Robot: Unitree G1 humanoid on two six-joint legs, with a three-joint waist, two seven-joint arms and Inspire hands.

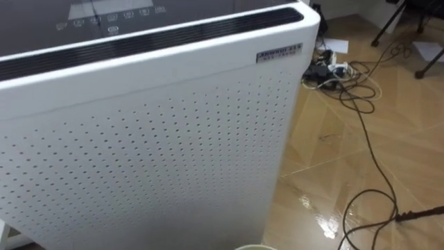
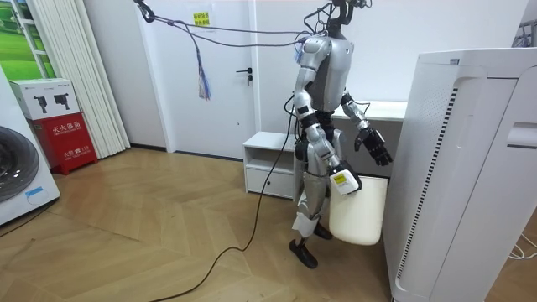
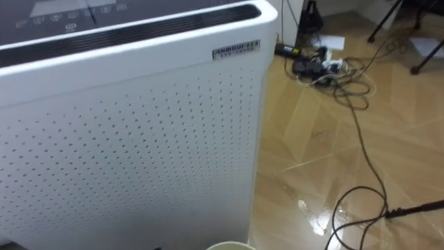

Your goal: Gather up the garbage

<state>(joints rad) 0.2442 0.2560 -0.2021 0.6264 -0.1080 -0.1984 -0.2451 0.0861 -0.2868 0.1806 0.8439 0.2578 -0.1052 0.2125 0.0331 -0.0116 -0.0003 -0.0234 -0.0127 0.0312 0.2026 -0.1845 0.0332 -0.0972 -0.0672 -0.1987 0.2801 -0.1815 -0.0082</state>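
1. Right of the air purifier [image 2: 457, 168], open wood floor [image 2: 151, 226] gives you room. The robot stands close before the purifier's perforated face.
2. Your right hand [image 2: 340, 179] is at the rim of the white bin [image 2: 359, 214], just beside the purifier. It grips the bin, but you cannot tell what the bin holds.
3. Your left hand [image 2: 373, 147] hangs relaxed and empty near the purifier's edge.
4. Right of the purifier, cables [image 1: 361, 104] and a white sheet [image 1: 336, 46], possibly garbage, lie on the floor.

Tall white perforated air purifier [image 1: 152, 139] close before me, glossy wood floor [image 1: 388, 132] to my right, tangle of dark cables [image 1: 347, 76] across it, white walls, white door [image 2: 226, 67], low white cabinet [image 2: 268, 159], red box [image 2: 63, 138], washing machine [image 2: 21, 176], pale vertical blinds [image 2: 80, 75].
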